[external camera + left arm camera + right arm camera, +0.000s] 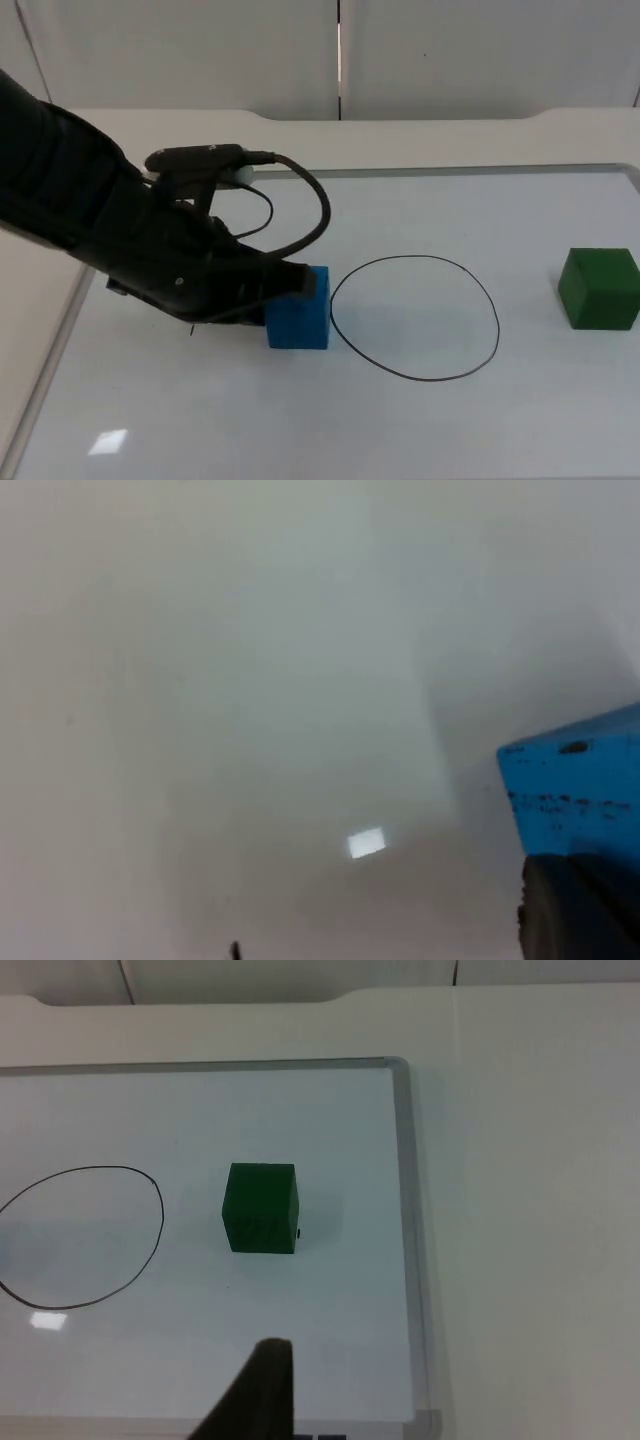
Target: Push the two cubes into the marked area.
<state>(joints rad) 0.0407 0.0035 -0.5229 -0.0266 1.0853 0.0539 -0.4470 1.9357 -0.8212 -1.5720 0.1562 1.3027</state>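
So my left gripper (290,283) is against the blue cube (300,310) left of center, just outside the drawn ring (415,317); can't tell how its fingers are set. Gonna push rightward, low and centered, so it doesn't spin. Green cube (600,288) waits far right.

A white board (560,420) with a thin grey rim lies flat on the white table (450,135). A grey wall (200,50) stands behind, across the top of the frame.
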